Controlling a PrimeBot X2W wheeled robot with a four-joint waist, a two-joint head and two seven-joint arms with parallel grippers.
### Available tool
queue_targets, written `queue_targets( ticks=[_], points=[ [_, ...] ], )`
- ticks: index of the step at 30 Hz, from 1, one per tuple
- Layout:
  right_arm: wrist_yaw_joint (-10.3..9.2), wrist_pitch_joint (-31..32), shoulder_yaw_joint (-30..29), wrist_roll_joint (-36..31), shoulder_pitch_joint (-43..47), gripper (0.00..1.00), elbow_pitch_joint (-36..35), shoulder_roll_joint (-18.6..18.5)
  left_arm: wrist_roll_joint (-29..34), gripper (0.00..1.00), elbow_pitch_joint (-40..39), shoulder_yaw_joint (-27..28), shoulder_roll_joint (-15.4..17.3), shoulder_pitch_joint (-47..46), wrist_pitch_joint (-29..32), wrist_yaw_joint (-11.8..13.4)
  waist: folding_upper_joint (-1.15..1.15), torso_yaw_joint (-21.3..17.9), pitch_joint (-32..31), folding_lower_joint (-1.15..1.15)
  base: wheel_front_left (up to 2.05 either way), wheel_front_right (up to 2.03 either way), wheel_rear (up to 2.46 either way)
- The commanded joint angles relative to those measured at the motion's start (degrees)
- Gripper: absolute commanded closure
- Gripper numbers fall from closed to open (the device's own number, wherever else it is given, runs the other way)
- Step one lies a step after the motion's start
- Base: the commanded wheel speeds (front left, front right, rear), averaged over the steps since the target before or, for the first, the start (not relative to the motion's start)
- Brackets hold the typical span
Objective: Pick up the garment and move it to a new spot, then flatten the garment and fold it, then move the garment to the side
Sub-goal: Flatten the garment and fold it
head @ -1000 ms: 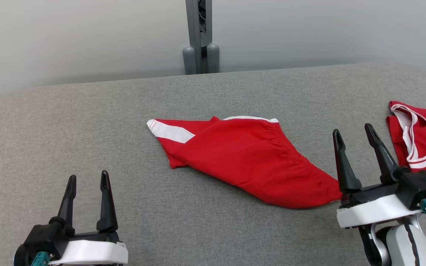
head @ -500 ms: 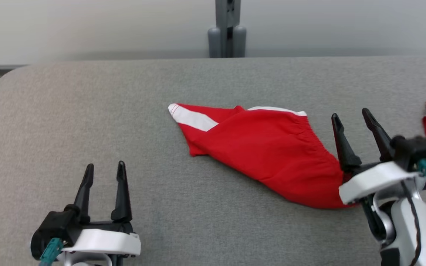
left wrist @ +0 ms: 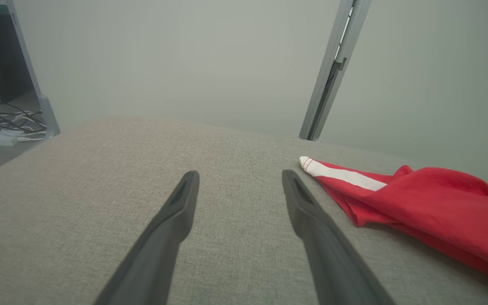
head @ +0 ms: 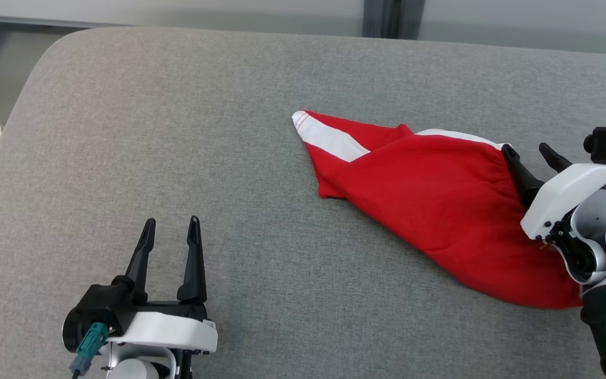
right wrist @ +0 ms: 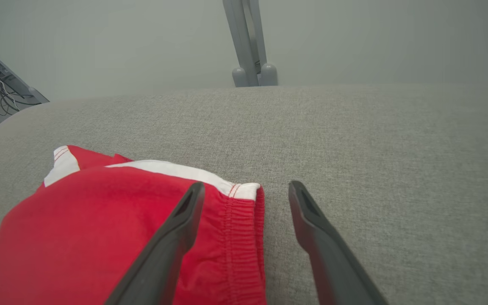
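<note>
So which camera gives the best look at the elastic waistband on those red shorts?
The right wrist view: the gathered waistband lies close up between the open right gripper's fingers. The head view catches it small, partly behind that gripper. The left wrist view faces the shorts' white-striped leg end instead.

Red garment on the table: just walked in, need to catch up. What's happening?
A two-armed robot seems about to pick up the red garment lying rumpled on the grey table. Its right hand is open at the elastic waistband, one finger over fabric, the other over bare table. Its left hand is open, apart from the cloth. Nothing is gripped yet.
</note>
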Motion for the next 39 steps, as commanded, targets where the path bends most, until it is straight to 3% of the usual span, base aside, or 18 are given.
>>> queue_targets(
  ticks=[1, 14, 15, 17, 27, 39],
  points=[
    [0.02, 0.2, 0.1, 0.4, -0.6, 0.0, 0.7, -0.5, -0.4, 0.0, 0.0, 0.0, 0.1, -1.3, -0.2, 0.1, 0.0, 0.7, 0.6, 0.0, 0.0, 0.0, 0.0],
    [0.02, -0.4, 3.0, 4.5, -5.6, 0.0, 9.4, -2.1, -0.7, 0.0, -0.2, -1.2, 0.2, -2.1, -0.2, 0.6, 0.0, 2.2, 2.0, 0.0, 0.0, 0.0, 0.0],
    [0.02, -0.2, 3.2, 5.0, -5.9, 0.16, 9.8, -2.1, -0.7, 0.0, -0.2, -1.3, 0.2, -2.2, -0.2, 0.7, 0.0, 2.3, 2.1, 0.0, 0.0, 0.0, 0.0],
    [0.02, 0.2, 4.1, 6.1, -6.5, 0.99, 10.6, -2.2, -0.7, 0.0, -0.3, -1.5, 0.2, -2.3, -0.2, 0.8, 0.0, 2.4, 2.3, 0.0, 0.0, 0.0, 0.0],
    [0.02, -4.8, 9.3, 8.7, -8.1, 1.0, 9.7, -3.5, -0.6, 0.0, 0.2, -1.3, 0.2, -2.1, -0.2, 1.1, 0.0, 1.4, 0.9, 0.0, 0.0, 0.0, 0.0],
    [0.02, -17.0, 23.0, 6.6, -18.5, 1.0, 6.5, -8.1, -1.2, 0.0, 1.0, -1.4, 0.2, -0.1, -0.2, 0.3, 0.0, 1.3, -5.2, 0.0, 0.0, 0.0, 0.0]
  ],
)
